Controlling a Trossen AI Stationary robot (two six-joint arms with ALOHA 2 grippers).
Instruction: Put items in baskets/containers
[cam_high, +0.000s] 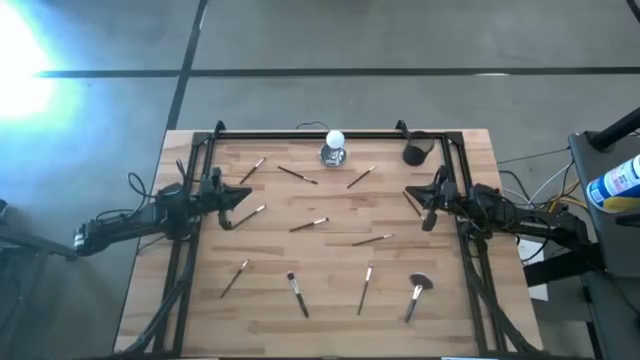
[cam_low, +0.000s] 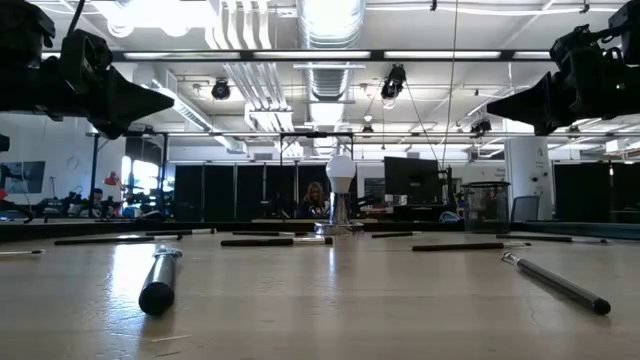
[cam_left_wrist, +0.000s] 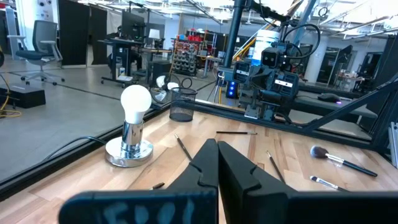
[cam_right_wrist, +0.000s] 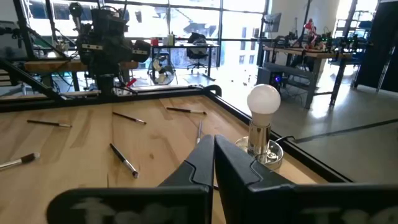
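both tools, left tool (cam_high: 243, 196) and right tool (cam_high: 410, 193), pressed together above scattered brushes (cam_high: 309, 224), black cup (cam_high: 415, 153) empty.

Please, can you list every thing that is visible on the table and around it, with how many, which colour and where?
makeup brushes: about eleven, tan or black handles, scattered flat over the table; none in the cup
fan brush: one, dark fan-shaped head, near edge toward the right arm's side
black cup: one, far right corner
silver stand with white ball: one, far edge, middle
wooden table: one, light wood
black frame: one, along the table's far edge and sides
left gripper: dark, shut, left side, holding nothing
right gripper: dark, shut, right side, holding nothing
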